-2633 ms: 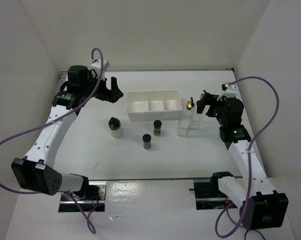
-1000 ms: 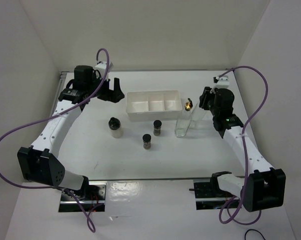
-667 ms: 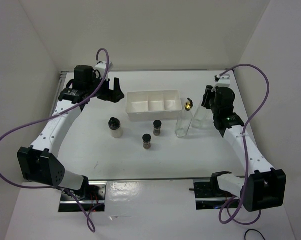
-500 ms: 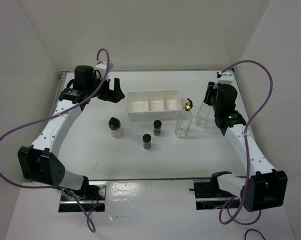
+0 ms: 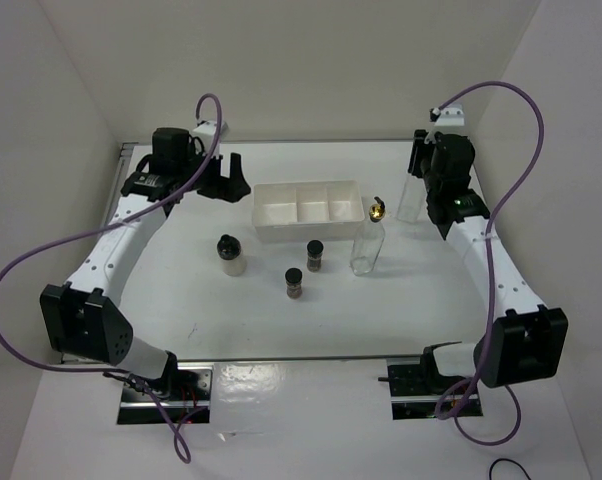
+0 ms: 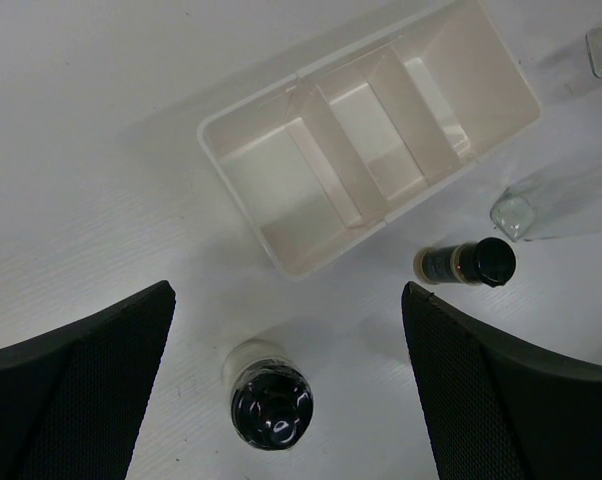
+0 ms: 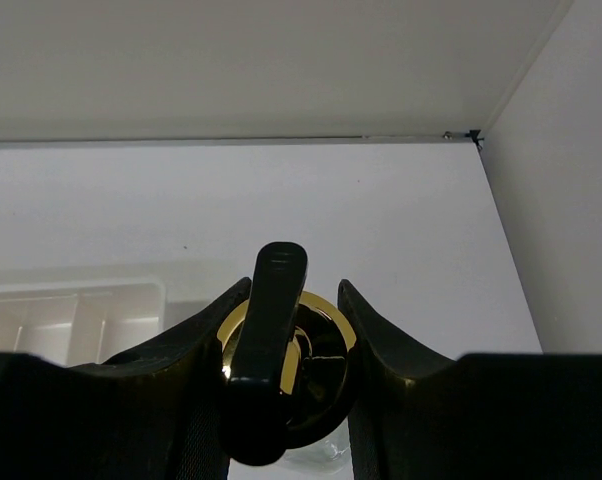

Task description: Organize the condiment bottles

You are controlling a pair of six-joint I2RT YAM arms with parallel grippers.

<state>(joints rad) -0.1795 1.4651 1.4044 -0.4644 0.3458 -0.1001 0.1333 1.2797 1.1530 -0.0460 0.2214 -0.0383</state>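
**Top view.**
- Right gripper: closed on the top of a tall glass bottle, which hangs upright beneath it. I cannot tell whether its base touches the table.
- Left of that gripper: the white three-compartment tray. Left and nearer my base: the second glass bottle.
- Left gripper: fully spread and empty, with the tray just to its right. Nearer my base are the whitish jar, the dark jar and the nearer dark jar.

**Left wrist view.**
- Left gripper: jaws wide, nothing between the pads.
- Whitish jar is below it, the tray is ahead, and the dark jar is just beside my right finger.

**Right wrist view.**
- Right gripper: clasps the gold pourer top, with the black spout standing between the jaws.
- Tray is ahead and to the left.

**Handling note.** This looks like a carry toward the far right of the table. The hold is high and narrow, so the body may swing. I should travel slowly, keep the bottle vertical, stay clear of the second glass bottle, lower it straight, and release only once it is seated.
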